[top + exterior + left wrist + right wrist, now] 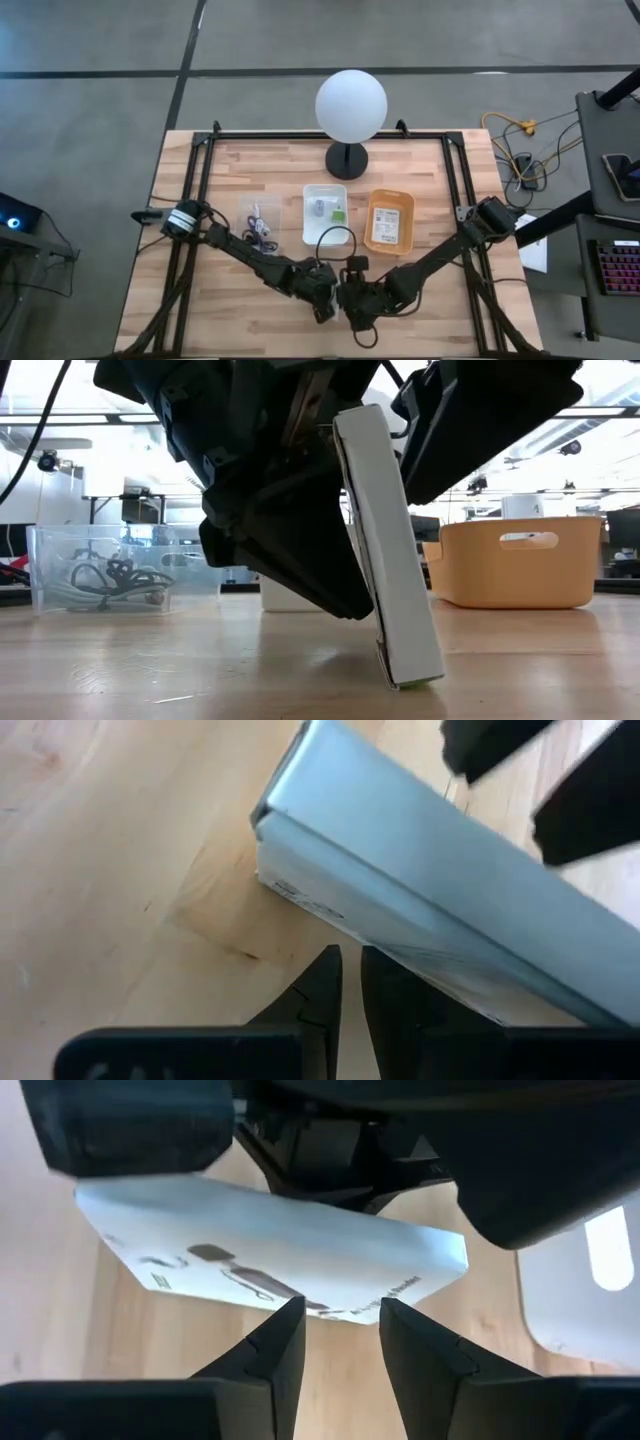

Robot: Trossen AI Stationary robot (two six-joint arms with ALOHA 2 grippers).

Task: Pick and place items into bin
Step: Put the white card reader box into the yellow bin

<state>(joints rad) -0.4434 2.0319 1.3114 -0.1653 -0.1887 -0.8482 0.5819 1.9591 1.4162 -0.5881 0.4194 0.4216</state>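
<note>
A flat white printed packet (385, 540) stands on end near the table's near edge, tilted with its top toward the left. Its lower end (412, 670) rests on the wood. My left gripper (352, 985) is shut and sits low on the packet's left side (325, 300). My right gripper (342, 1325) is open on the packet's right side (355, 305). Its fingertips stand just below the printed face's long edge (340, 1305). The other items do not show near the grippers. My left gripper lies with its shut fingers against the packet's broad left face (350, 550), coming at it slanting down from the left. The packet leans tilted on it, lower end on the table. My right gripper is close to the packet's edge; whether it touches, I cannot tell.
Beyond the grippers stand a clear container with cables (110, 575), a white bin (325, 212) and an orange bin (520, 560). A lamp with a white globe (350, 105) stands at the far edge. Bare wood lies to the left and right of the arms.
</note>
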